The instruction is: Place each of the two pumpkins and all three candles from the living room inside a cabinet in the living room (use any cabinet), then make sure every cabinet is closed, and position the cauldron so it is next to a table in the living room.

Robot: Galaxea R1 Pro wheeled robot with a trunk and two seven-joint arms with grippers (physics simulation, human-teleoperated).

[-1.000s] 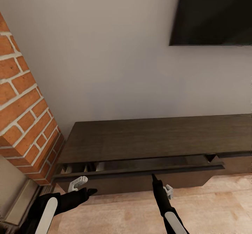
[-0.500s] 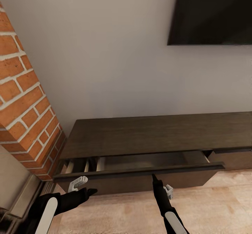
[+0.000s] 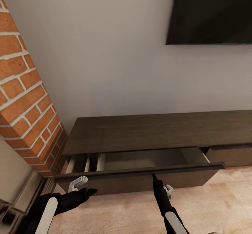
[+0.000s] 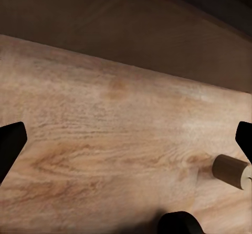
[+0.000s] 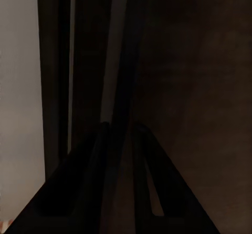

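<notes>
At the cabinet (image 3: 147, 136) front edge, right gripper (image 3: 153, 175) is pinching the part-open drawer (image 3: 140, 176) lip; left gripper (image 3: 91, 191) is hanging spread, empty. Nothing stowed showing.

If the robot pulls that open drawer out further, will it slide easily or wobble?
The drawer will probably slide straight, since pale rails show at its left end. It looks long and wide, so a pull from the right hand, near the front's middle, should skew it little. It looks empty where visible, so likely light.
</notes>
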